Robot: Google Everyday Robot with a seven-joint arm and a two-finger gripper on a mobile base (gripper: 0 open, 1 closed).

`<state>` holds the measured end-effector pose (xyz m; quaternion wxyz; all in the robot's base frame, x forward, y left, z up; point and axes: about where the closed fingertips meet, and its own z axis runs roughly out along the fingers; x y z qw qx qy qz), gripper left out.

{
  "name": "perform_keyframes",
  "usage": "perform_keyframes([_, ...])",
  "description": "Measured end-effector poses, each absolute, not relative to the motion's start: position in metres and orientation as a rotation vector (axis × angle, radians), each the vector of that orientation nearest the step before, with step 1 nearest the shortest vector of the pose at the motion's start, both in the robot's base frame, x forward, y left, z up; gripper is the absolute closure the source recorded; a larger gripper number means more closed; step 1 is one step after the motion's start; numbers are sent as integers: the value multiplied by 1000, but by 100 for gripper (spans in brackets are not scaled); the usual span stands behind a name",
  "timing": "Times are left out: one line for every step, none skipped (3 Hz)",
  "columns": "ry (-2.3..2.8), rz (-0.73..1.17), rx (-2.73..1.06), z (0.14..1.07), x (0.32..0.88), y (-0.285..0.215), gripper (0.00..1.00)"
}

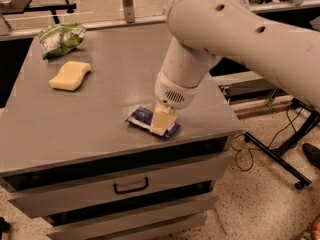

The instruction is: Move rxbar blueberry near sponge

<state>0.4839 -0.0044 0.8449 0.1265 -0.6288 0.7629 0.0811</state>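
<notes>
Grey desk (75, 129) edge just beside rxbar (140, 117) under pincer (162, 123), grip unclear; could shove it off if dragged loosely toward edge.

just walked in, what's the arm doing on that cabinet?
The robot's arm reaches down over the near right part of the grey cabinet top, with the gripper set right on the rxbar blueberry. The bar lies flat close to the front edge. The sponge sits at the far left, well apart from it, with a green-and-white snack bag just behind. The bar has not yet been brought near the sponge.
</notes>
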Motion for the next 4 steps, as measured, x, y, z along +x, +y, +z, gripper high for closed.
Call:
perform_keyframes([2211,301,-1785,852,503,-4,100])
perform_keyframes([2171,347,-1748,861,523,7,100])
perform_keyframes([2105,321,-1747,873,556,40,100])
perform_keyframes([2066,205,-1778,874,587,62,100])
